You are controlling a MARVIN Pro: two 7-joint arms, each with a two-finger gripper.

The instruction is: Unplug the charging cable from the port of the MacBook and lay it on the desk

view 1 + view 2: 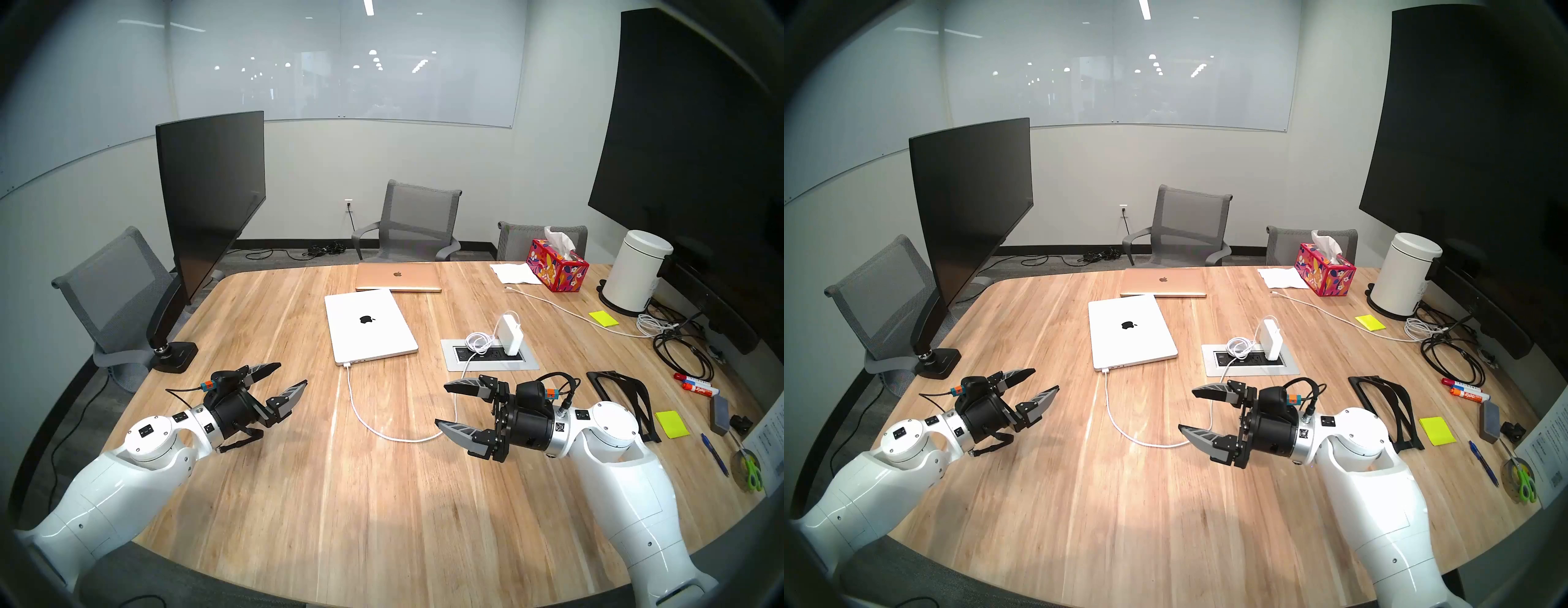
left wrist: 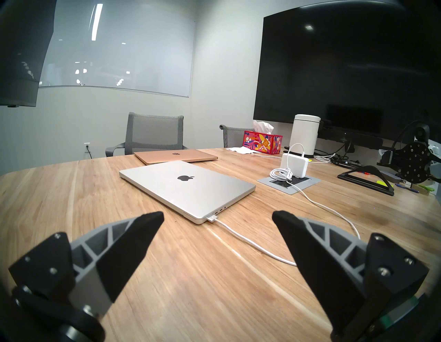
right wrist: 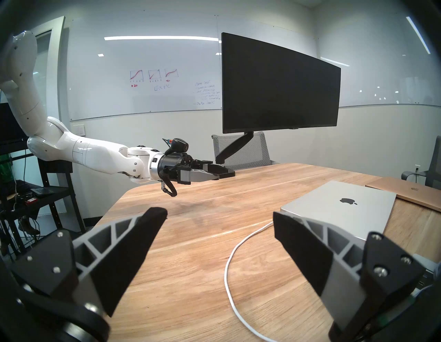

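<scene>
The thin white charging cable (image 1: 355, 407) sits plugged into the closed silver MacBook (image 1: 369, 325) on the light wood-grain desk (image 1: 339, 488) (connector at the near edge); left gripper (image 1: 285, 377) and right gripper (image 1: 443, 404) hover empty, jaws wide

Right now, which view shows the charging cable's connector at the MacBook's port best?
The left wrist view: the connector sits plugged into the MacBook, close and centered. Both head views show it small and distant; in the right wrist view a finger hides it.

Head pair overhead; wrists low, both perhaps share MacBook (image 2: 188, 188).
</scene>
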